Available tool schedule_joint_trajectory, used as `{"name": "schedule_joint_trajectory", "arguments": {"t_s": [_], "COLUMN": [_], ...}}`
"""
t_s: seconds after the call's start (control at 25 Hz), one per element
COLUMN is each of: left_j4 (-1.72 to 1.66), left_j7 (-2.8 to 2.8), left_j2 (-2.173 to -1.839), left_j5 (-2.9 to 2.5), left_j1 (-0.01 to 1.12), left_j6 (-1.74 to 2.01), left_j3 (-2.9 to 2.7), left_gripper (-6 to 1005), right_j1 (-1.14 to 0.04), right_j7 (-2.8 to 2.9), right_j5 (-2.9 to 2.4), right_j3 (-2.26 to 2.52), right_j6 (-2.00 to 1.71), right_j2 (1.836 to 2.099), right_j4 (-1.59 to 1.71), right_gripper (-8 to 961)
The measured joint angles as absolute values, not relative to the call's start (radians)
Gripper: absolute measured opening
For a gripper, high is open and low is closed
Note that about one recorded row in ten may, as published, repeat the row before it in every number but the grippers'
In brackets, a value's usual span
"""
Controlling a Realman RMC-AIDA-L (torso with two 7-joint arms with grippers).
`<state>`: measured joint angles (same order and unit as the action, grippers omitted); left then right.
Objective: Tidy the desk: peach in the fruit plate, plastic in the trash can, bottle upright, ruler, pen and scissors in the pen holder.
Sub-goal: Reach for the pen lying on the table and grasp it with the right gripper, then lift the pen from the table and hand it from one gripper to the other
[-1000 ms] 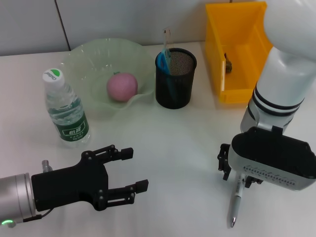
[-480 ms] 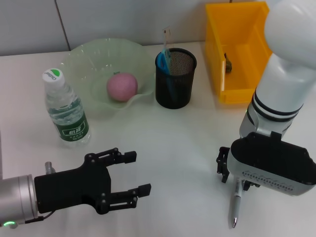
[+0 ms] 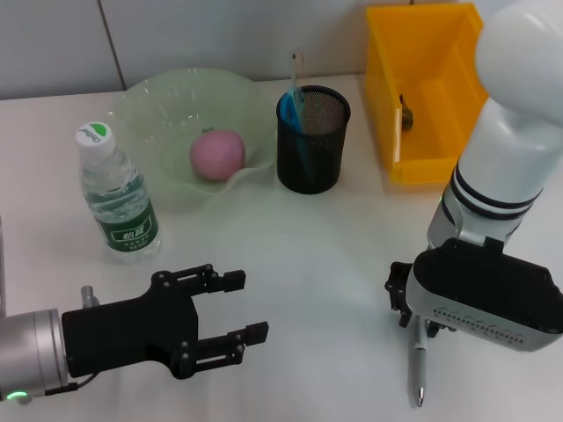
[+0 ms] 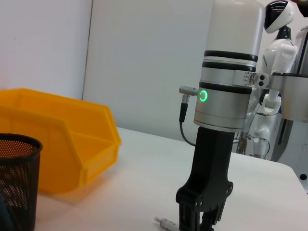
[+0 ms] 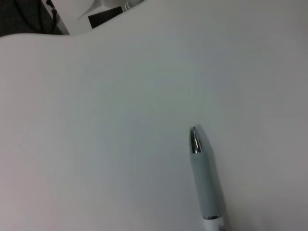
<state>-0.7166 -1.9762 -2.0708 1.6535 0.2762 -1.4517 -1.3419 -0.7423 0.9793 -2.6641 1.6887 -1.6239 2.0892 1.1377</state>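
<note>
The grey pen [image 3: 420, 369] lies on the white desk near its front right, its tip seen close up in the right wrist view [image 5: 202, 168]. My right gripper [image 3: 424, 327] stands upright over the pen's back end, fingers [image 4: 190, 219] down at the desk and part open around it; the pen's end [image 4: 162, 222] sticks out beside them. My left gripper [image 3: 244, 306] hovers open and empty at the front left. The peach [image 3: 217, 154] sits in the green fruit plate [image 3: 149, 97]. The bottle [image 3: 119, 198] stands upright. The ruler [image 3: 296, 70] and blue scissors [image 3: 293, 107] stand in the black mesh pen holder [image 3: 314, 145].
The yellow trash bin [image 3: 420, 61] stands at the back right with a dark scrap [image 3: 405, 114] inside; it also shows in the left wrist view [image 4: 62, 144] beside the pen holder [image 4: 17, 183]. Bare desk lies between the two grippers.
The right gripper has closed partway, and the pen under it has swung a little straighter. The left gripper has drifted slightly forward and right.
</note>
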Motion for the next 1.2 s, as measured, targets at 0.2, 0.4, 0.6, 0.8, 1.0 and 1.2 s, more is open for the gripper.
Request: {"name": "schedule_joint_trajectory", "arguments": {"t_s": [0.2,0.4,0.6,0.8,1.0,1.2], "left_j4": [-0.719,-0.720,-0.722,-0.723,-0.733,-0.746], "left_j7": [-1.975,-1.974,-1.973,-1.973,-1.973,-1.980], "left_j2": [-2.069,-2.069,-2.069,-2.069,-2.068,-2.069], "left_j5": [1.654,1.658,1.661,1.663,1.663,1.669], "left_j1": [0.276,0.277,0.277,0.279,0.279,0.284], "left_j6": [-1.454,-1.455,-1.458,-1.462,-1.483,-1.529], "left_j3": [-1.339,-1.338,-1.337,-1.338,-1.328,-1.300], "left_gripper": [704,704,704,704,704,704], "right_j1": [-0.738,-0.736,-0.734,-0.739,-0.741,-0.753], "right_j7": [0.979,0.980,0.984,1.008,1.071,1.157], "right_j5": [-2.668,-2.672,-2.674,-2.659,-2.604,-2.481], "right_j3": [1.690,1.693,1.696,1.670,1.560,1.370], "right_j6": [-1.618,-1.609,-1.589,-1.615,-1.742,-1.860], "right_j2": [2.089,2.088,2.087,2.086,2.084,2.082], "right_j4": [1.141,1.142,1.133,1.161,1.298,1.427], "right_gripper": [436,207,136,136,136,136]}}
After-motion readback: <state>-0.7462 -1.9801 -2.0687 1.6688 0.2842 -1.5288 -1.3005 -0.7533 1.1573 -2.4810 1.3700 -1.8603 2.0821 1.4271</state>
